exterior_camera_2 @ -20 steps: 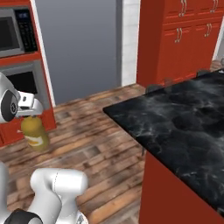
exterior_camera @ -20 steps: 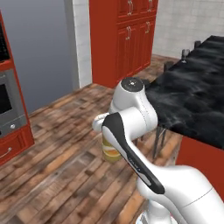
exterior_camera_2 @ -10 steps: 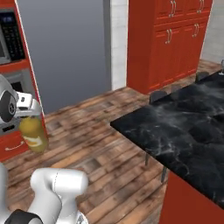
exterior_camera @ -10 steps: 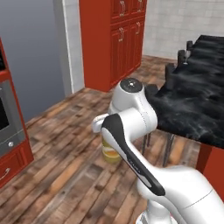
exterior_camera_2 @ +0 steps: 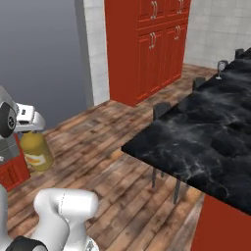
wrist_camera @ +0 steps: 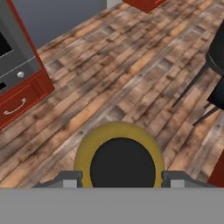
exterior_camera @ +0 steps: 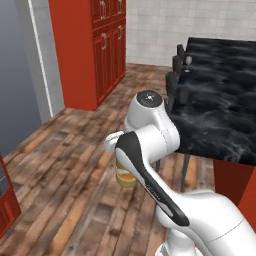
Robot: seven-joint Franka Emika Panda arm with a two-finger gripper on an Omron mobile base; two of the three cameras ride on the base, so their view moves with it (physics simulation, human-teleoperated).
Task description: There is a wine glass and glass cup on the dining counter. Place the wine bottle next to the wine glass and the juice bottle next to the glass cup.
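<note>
My gripper is shut on the juice bottle, seen from above as a yellow body with a black cap between the two fingers. The bottle hangs upright over the wooden floor, under the hand in the left base view and at the far left in the right base view. The dining counter lies off to the right. A small wine glass stands near its far end. The wine bottle and the glass cup are out of view.
Dark stools line the counter's left side, and one stool is close on the hand's right. Tall red cabinets stand ahead, beside a grey fridge. An oven front is to the left.
The whole scene has slid across both base views, so the base has moved. The counter's far end and the wine glass have slid left. The bottle stays gripped.
</note>
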